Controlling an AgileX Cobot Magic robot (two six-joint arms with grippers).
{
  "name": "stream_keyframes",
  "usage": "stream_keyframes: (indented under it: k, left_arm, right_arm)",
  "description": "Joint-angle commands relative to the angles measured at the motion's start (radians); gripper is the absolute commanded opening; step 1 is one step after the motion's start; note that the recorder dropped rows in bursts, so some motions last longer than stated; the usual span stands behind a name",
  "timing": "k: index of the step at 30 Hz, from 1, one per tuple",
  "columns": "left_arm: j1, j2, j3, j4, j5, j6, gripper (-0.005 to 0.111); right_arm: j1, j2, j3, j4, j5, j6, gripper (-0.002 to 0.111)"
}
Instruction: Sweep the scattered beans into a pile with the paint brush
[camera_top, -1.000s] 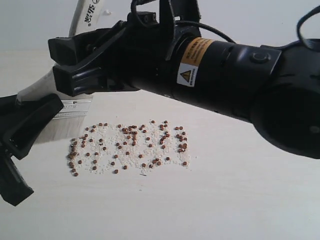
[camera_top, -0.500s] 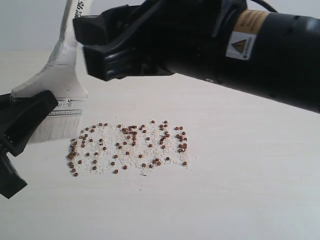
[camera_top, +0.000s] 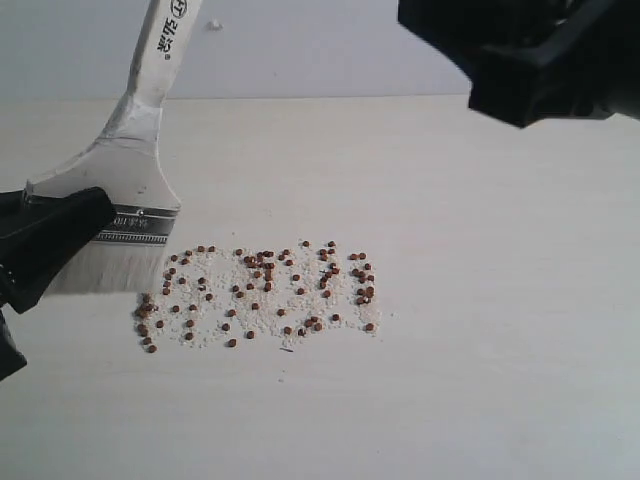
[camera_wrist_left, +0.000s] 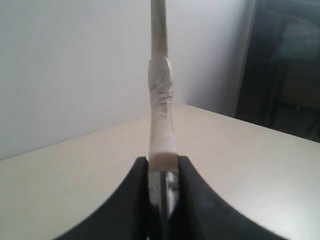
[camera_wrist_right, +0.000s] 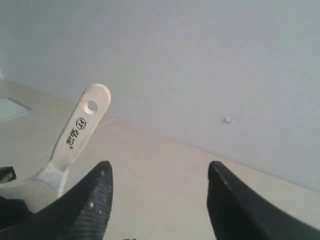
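The paint brush (camera_top: 135, 150) is held upright at the left of the exterior frame. It is clamped at its ferrule (camera_top: 140, 222) between the closed jaws of the left gripper (camera_wrist_left: 161, 170). The bristles (camera_top: 108, 268) are set just beside the left edge of the beans (camera_top: 260, 290); whether they touch the table (camera_top: 480, 380) cannot be told. The beans are spread in a wide, loose band across the lower middle of the frame, and no pile is formed yet.

If the stroke is driven too fast, round beans could be flicked and rolled well apart from the rest. If the bristles are pressed too hard, the brush could be twisted in the grip. Beans at the band's upper and lower edges could be missed by a single pass.

The left arm is seen low, reaching in from the lower left. The right gripper (camera_wrist_right: 160, 170) is raised at the upper right, clear of the table, its jaws wide apart with nothing between them.
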Motion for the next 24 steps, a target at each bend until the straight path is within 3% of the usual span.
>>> stream_keyframes:
  k: [1,10,19,24]
  left_arm:
    - [0.032,-0.002,-0.053,0.121,-0.021,-0.115,0.000]
    - [0.034,-0.002,-0.070,0.165,-0.021,-0.183,0.000]
    - [0.034,-0.002,-0.079,0.147,-0.021,-0.194,0.000]
    - [0.034,-0.002,-0.079,0.143,-0.021,-0.127,0.000]
  right_arm:
    - [-0.013,0.019,-0.005,0.016,0.008,0.015,0.060]
    - [-0.069,0.238,-0.005,0.016,-0.068,0.002,0.059]
    - [-0.070,0.320,-0.005,0.013,-0.161,0.046,0.059]
    - [-0.064,0.329,-0.005,0.006,-0.169,0.203,0.059]
